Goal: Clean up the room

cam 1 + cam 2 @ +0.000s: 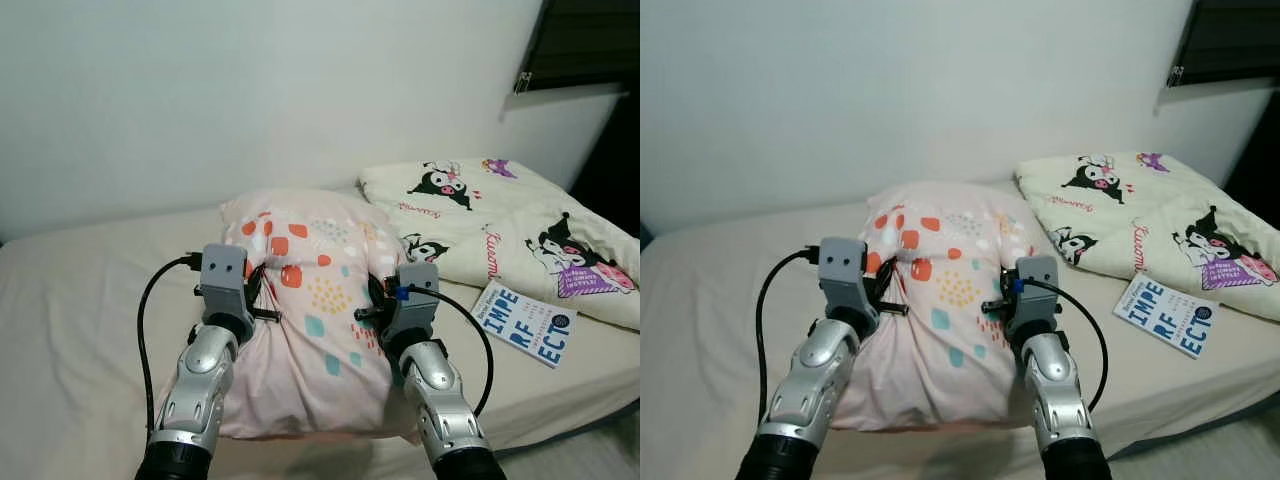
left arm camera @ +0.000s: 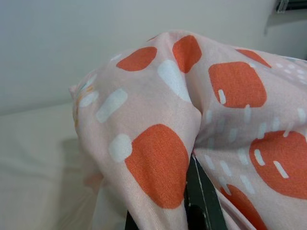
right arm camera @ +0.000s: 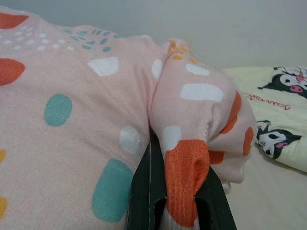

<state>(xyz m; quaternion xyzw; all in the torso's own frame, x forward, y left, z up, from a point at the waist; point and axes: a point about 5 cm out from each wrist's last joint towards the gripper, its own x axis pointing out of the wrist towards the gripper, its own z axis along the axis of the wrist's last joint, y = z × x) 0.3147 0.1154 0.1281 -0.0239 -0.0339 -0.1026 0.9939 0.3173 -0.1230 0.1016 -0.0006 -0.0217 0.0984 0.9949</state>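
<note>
At the centre of the frame, the pink patterned pillow is held up over the bed by both arms. The left end effector pinches a fold at its left side, its fingers mostly buried in fabric. The right end effector clamps a bunched corner likewise. At right lie a cartoon-print blanket and a book; the blanket is cut off by the frame edge.

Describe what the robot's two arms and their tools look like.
Both arms are silver with black joints. Grey boxy wrist blocks carry the left tool and right tool, each with black fingers. A black cable loops beside each arm; the right wrist has a blue mark.
</note>
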